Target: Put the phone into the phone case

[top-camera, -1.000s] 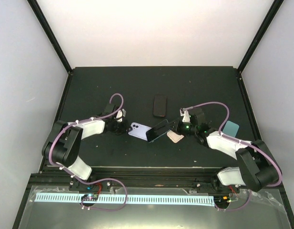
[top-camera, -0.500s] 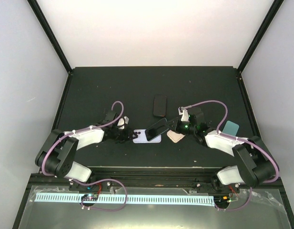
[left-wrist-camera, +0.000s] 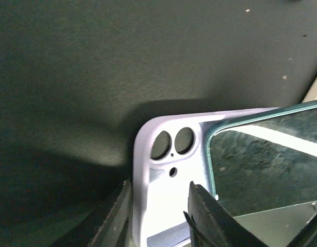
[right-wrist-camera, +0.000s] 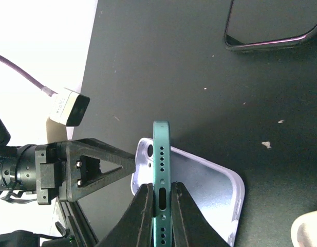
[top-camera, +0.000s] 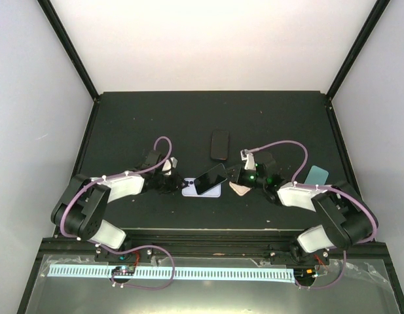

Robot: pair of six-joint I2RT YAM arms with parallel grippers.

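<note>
Phone (right-wrist-camera: 161, 175) first: it is pinched by its teal edge between my right gripper (right-wrist-camera: 162, 191) fingers, clamped tight on both faces. It stands on edge, tilted over the open phone case (right-wrist-camera: 202, 180). From the left wrist, the glass of the phone (left-wrist-camera: 261, 164) slants above the pale lilac floor of the case (left-wrist-camera: 158, 180), one corner close to the camera holes. I can't tell whether it touches.

The case lies flat on the black table (top-camera: 156, 118), near its front middle. My left gripper (left-wrist-camera: 158, 211) straddles the case's side wall, with one finger against the outside and the other over the floor inside. Whether they are actually squeezing it, I can't tell.

From above, the phone (top-camera: 210, 179) sits between left gripper (top-camera: 173, 186) and right gripper (top-camera: 236, 176) — both arms low and reaching inward. A beige object (top-camera: 239, 189) lies just beside my right gripper. A second, black phone (top-camera: 220, 144) lies flat further back, apart. A teal item (top-camera: 316, 175) rests well off to the right.
</note>
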